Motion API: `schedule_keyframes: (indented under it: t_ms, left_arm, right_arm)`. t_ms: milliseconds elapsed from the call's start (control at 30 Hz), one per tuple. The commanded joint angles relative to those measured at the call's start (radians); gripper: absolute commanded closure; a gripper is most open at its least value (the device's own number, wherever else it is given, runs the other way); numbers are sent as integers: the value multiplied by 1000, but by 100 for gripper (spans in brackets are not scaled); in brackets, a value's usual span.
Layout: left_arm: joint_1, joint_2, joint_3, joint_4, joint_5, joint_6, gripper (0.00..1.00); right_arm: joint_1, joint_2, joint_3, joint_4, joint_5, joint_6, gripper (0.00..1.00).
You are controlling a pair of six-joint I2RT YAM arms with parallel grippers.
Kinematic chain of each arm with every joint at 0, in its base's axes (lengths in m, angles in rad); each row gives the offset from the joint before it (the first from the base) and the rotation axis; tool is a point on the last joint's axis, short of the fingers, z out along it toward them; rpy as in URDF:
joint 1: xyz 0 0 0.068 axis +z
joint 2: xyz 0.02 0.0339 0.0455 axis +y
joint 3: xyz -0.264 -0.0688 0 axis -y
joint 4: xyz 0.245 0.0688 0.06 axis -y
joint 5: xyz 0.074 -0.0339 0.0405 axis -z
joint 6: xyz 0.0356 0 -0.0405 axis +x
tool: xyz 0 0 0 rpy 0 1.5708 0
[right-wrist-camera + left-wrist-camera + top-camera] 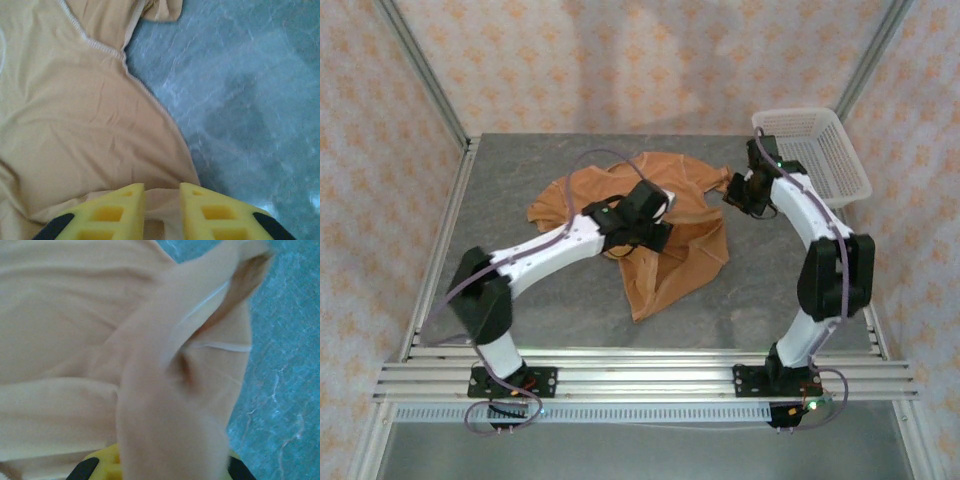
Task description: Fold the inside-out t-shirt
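Inside-out t-shirt (685, 250) lies rumpled on the table (520, 290), under and around the left gripper (655, 228) and reaching sideways to the right gripper (738, 192).

The table is a flat grey slab with a mottled, stone-like pattern of pale veins.

The shirt is soft, matte caramel cloth, creased in shallow folds. Its broad part runs left to right on the far side of the left gripper, and a narrower flap tapers toward the near edge, below that gripper and to its right. So the long axis slants from far left to near right. I cannot tell which end is the collar.

A white plastic basket (815, 150), rectangular with lattice walls, sits beyond the right gripper and to its right, apart from the cloth.

In the left wrist view a thick ridge of t-shirt (60, 315) rises from between the yellow fingers (102, 466) of the left gripper (165, 467) and runs away from them, blurred. Cloth covers most of both fingers, and the gripper is clamped on this fold. Bare table (280, 390) shows to the right.

In the right wrist view the right gripper (162, 200) has ribbed yellow fingers (100, 215) set a narrow gap apart. The edge of the shirt (75, 115) shows through that gap, but it lies below the fingers and is not pinched. Ahead and to the left the cloth lies flat; to the right is table (240, 100).

A pale overlocked seam (92, 43) curves along the cloth's edge ahead of these fingers.
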Motion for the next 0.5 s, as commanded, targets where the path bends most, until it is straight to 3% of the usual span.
schedule_keyframes:
  t_ms: [0,100,167,267,333,467]
  left_arm:
    - [21,100,152,-147,151,-80,100]
    - [25,132,232,-189,147,-99,100]
    - [36,133,253,-192,165,-115,100]
    - [45,132,279,-213,161,-120,100]
    - [50,128,303,-243,157,-121,100]
    - [53,100,331,-254,155,-148,100]
  right_arm:
    - [0,-38,-6,-61,-47,-11,63]
    - [28,-191,-180,9,-97,29,64]
    - [83,-322,-346,125,-134,103,73]
    - [218,-476,-618,440,-165,322,90]
    - [315,-514,-759,674,-120,480,100]
    - [472,-471,-908,1001,93,619,100]
